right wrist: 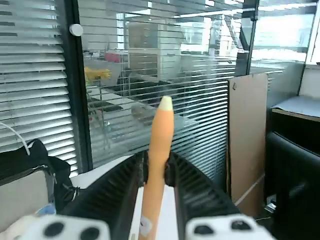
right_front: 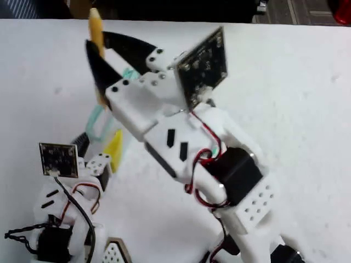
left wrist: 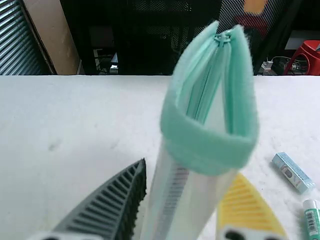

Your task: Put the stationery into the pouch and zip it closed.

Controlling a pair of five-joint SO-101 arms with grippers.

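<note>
My right gripper (right_front: 96, 39) is raised over the table's far left, shut on an orange pen (right_front: 95, 24) that stands upright between its black fingers (right wrist: 115, 192). In the right wrist view the orange pen (right wrist: 157, 160) points up, away from the camera. Closer to the front, my left gripper (right_front: 98, 141) is shut on a clear pouch (right_front: 96, 118) with a teal zip edge. The left wrist view has the pouch (left wrist: 207, 145) clamped between a black finger (left wrist: 110, 207) and a yellow finger (left wrist: 245, 207), its teal mouth gaping open.
A small light-blue box (left wrist: 293, 171) and a green-and-white tube (left wrist: 311, 220) lie on the white table (left wrist: 75, 125) beside the pouch. The right arm's body (right_front: 219, 159) crosses the table's middle. Behind the table's far edge is a dark room with furniture.
</note>
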